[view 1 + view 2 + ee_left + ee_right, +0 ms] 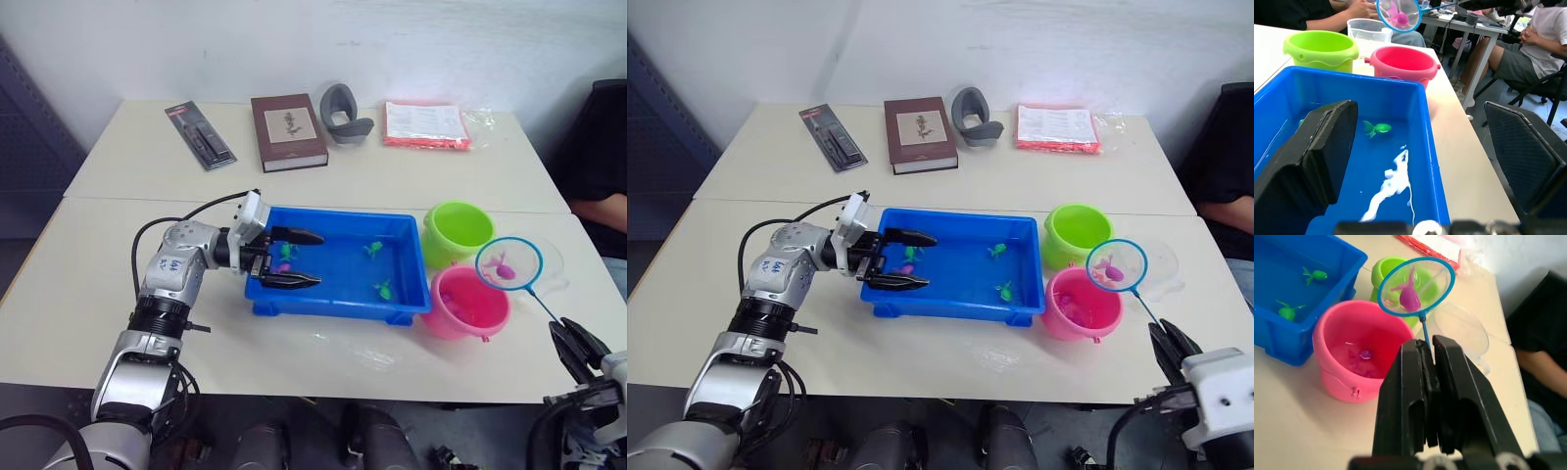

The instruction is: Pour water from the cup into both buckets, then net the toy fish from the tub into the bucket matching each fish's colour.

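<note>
While the net (1416, 286) sits high in the air with a pink fish (1409, 295) in its mesh, we hold its thin handle pinched tight between the closed fingers of our right gripper (1428, 350). The hoop hangs over the gap between the pink bucket (466, 304) and the green bucket (457, 231), with the clear cup (545, 262) just behind it. To do this step well, we judge we should bring the hoop fully over the pink bucket's mouth before tipping, then roll the wrist slowly so the fish slides off inside the rim and not onto the table (118, 294). Our left gripper (293, 258) is spread wide, holding nothing, its fingers straddling the near-left corner wall of the blue tub (338, 304), where green fish (384, 290) lie in the water along with one more pink one.
</note>
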Available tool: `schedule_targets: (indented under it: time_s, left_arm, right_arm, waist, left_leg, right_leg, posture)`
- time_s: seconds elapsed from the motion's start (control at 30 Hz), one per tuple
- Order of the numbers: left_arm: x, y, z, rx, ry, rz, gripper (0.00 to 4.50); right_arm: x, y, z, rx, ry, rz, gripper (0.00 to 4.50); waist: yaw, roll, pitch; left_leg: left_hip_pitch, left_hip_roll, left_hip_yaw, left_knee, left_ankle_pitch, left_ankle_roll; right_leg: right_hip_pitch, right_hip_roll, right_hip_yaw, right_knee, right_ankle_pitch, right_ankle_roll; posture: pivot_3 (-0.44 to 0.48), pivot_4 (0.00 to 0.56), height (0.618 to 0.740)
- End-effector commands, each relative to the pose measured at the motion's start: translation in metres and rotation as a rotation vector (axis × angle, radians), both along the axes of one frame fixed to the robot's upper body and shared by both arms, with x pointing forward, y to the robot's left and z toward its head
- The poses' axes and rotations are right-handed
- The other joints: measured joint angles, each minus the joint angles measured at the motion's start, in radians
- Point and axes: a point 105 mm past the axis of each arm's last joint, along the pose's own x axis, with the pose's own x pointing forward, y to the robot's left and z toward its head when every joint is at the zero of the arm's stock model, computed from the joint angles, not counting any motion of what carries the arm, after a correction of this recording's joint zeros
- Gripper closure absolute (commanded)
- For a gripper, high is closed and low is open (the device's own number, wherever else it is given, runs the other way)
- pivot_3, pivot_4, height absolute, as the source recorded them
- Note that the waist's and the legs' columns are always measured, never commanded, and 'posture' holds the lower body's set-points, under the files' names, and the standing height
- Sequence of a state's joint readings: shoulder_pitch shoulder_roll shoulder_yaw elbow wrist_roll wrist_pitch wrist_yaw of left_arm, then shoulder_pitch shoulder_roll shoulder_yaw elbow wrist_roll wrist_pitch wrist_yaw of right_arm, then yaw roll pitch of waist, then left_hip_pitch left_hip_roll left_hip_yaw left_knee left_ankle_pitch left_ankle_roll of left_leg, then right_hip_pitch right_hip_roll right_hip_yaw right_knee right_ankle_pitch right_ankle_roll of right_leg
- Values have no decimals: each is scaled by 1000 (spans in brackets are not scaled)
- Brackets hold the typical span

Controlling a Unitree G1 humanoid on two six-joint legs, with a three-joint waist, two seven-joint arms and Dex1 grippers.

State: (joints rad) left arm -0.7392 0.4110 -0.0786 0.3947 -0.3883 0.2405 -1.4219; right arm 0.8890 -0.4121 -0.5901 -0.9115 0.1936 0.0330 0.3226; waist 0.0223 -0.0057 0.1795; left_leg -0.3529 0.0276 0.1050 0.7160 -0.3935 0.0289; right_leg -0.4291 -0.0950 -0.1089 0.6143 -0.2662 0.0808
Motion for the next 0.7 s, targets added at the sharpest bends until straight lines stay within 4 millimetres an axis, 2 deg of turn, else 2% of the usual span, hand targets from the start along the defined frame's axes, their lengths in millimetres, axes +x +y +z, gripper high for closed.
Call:
schedule_targets:
  time_s: [0.03,0.13,0.2,0.33,0.47,0.6,0.7]
  left_arm:
    - [-2,-3,10,-13,-44,-27,63]
    - [-3,-5,10,-19,-41,-27,63]
    - [-3,-7,9,-24,-39,-27,63]
    - [-5,-12,9,-33,-34,-31,63]
    - [-5,-9,7,-29,-38,-23,63]
    - [-4,-3,6,-37,-53,-11,63]
    - [-5,4,5,-54,-70,10,63]
  right_arm:
    - [-3,2,2,-273,-59,15,4500]
    - [-5,4,-12,-540,-87,42,4500]
    - [-8,6,-21,-659,-94,56,4500]
    - [-10,3,-34,-818,-101,42,4500]
    - [-12,1,-27,-924,-154,28,4500]
    - [-10,7,-12,-793,-218,39,4500]
    - [-3,18,-5,-419,-215,95,4500]
  waist:
    - [0,0,0]
    - [1,0,0]
    - [1,0,0]
    - [-1,0,0]
    - [-2,0,0]
    - [-2,0,0]
    - [-5,0,0]
  left_leg:
    - [0,0,0,0,0,0]
    - [0,0,0,0,0,0]
    - [0,0,1,0,0,0]
    - [1,0,2,0,0,-1]
    - [1,0,2,0,0,-1]
    - [2,1,2,0,0,-2]
    - [3,1,2,0,0,-2]
  right_leg:
    - [0,0,1,0,0,0]
    - [0,0,0,0,0,0]
    - [0,0,1,1,0,-1]
    - [-1,0,2,2,-1,-1]
    - [-1,0,3,3,-1,-2]
    - [-1,1,3,5,-2,-2]
    - [-1,0,3,5,-2,-3]
  posture:
    - [0,150,740]
    - [0,150,740]
    - [0,150,740]
    - [0,150,740]
    - [0,150,740]
    - [0,150,740]
    - [0,150,740]
